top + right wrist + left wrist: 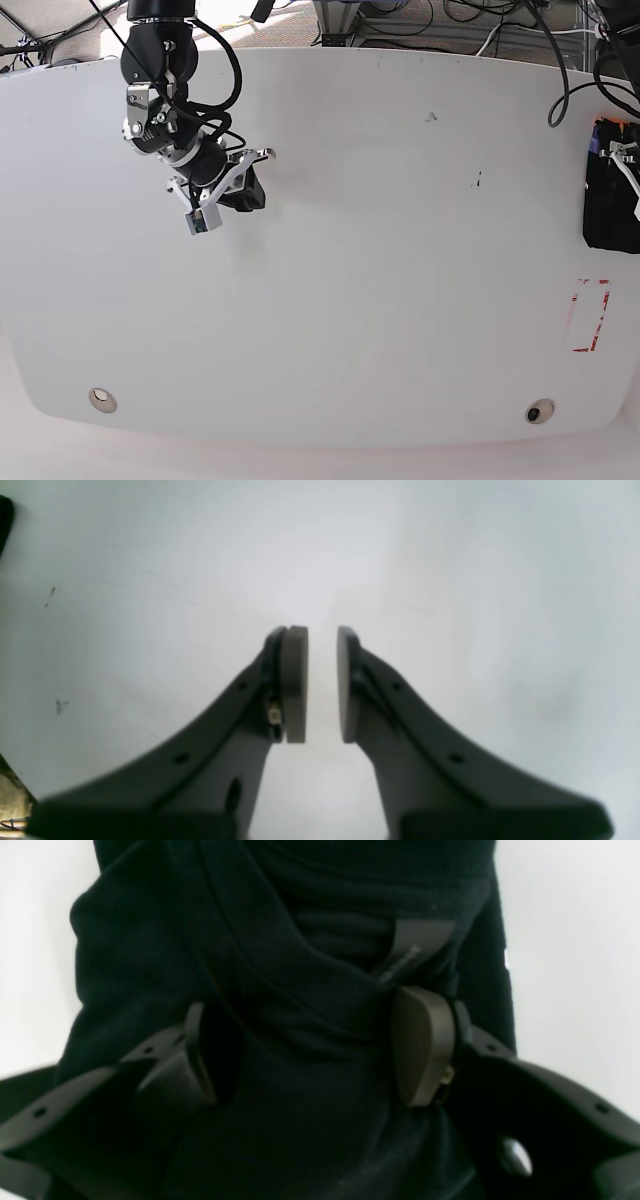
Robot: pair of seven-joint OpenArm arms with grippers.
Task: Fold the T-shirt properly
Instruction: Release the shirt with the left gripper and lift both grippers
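The T-shirt [605, 215] is a narrow black folded bundle at the table's far right edge. In the left wrist view the T-shirt [150, 965] fills the middle, plain black, with a grey neck label [415, 950] showing. My left gripper [315, 1055] is open, its pads wide apart on either side of the cloth and close above it; in the base view the left gripper [628, 165] hangs over the bundle's top end. My right gripper [322, 685] hovers over bare white table with a narrow gap between its pads and nothing in it. The base view shows the right gripper [250, 188] at the upper left, far from the shirt.
The white table [380, 300] has a red-outlined rectangle [590, 315] just in front of the shirt. Round fittings sit near the front edge at the left [102, 400] and right [540, 411]. Cables lie beyond the far edge [470, 35].
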